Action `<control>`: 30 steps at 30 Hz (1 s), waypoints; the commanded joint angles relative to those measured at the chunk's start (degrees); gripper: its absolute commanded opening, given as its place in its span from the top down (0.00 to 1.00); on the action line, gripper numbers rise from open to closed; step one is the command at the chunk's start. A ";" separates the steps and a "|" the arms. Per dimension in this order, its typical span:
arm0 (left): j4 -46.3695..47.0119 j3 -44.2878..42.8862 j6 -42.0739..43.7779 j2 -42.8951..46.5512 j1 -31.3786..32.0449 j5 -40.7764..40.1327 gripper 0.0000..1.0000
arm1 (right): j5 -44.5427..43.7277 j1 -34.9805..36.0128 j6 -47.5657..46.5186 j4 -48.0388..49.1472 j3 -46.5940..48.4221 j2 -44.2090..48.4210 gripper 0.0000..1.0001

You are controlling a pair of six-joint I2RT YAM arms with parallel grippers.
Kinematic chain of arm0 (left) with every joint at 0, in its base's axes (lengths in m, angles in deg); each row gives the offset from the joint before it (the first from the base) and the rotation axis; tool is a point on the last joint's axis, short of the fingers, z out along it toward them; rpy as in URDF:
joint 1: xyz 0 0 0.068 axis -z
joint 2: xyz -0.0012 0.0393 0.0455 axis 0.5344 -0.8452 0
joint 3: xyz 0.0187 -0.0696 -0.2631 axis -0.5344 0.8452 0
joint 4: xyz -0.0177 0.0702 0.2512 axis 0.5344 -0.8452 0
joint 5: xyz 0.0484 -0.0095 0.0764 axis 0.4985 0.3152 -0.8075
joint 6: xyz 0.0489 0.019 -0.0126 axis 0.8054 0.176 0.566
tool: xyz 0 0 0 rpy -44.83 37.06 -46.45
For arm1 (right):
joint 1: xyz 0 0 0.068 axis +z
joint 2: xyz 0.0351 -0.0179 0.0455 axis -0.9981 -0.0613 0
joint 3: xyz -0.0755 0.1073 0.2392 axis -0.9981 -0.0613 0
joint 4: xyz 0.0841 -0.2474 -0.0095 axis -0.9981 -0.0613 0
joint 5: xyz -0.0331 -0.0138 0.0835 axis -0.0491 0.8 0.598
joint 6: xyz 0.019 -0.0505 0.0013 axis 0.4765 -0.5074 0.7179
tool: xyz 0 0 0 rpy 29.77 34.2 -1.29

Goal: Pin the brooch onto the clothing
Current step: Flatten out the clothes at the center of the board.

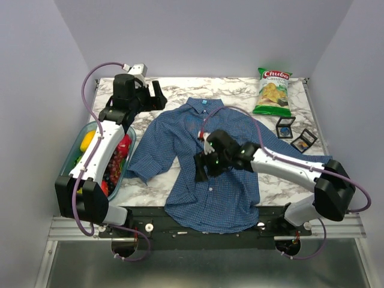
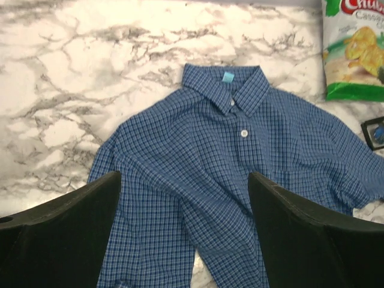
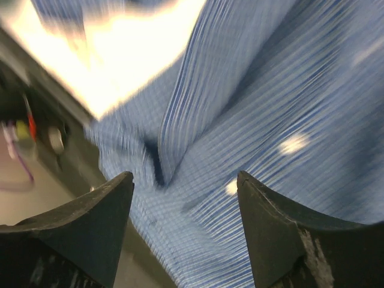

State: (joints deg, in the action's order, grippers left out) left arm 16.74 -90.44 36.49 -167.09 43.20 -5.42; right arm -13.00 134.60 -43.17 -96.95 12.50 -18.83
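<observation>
- Shirt [image 1: 207, 180]: is lying front up in the middle of the marble table [image 1: 180, 87], buttoned, with the collar pointing to the far edge and the hem reaching the near edge. One sleeve is bending back on the left; the other is stretching out to the right.
- Left gripper [image 2: 183, 175]: is hovering beyond the shirt's far-left shoulder. Its jaws are standing wide apart and holding nothing.
- Right gripper [image 3: 183, 177]: is hanging low over the shirt's button line near mid-front. Its jaws are standing wide apart with only rumpled cloth showing below them, and they are gripping nothing.
- Chip bag [image 1: 273, 91]: is lying to the far right of the collar.
- Two small boxes [image 1: 285, 126]: are sitting right of the shirt, near the bag.
- Bin [image 1: 81, 147]: is standing left of the shirt and holding colourful fruit.
</observation>
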 commanded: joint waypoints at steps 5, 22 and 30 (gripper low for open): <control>-3.49 3.06 2.44 0.96 0.18 -0.83 0.05 | -0.02 14.54 5.59 9.84 -4.96 -2.42 0.25; -3.93 2.97 2.71 0.52 0.18 -0.21 0.04 | -4.69 16.04 2.51 11.15 -1.79 -12.18 0.30; -4.11 2.79 2.88 0.00 0.18 -0.22 0.04 | -3.02 16.39 2.95 12.30 -1.88 -13.51 0.54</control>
State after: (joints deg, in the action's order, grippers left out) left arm 12.87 -86.92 38.48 -166.70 43.20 -5.48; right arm -16.65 150.41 -40.00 -85.89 9.71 -31.79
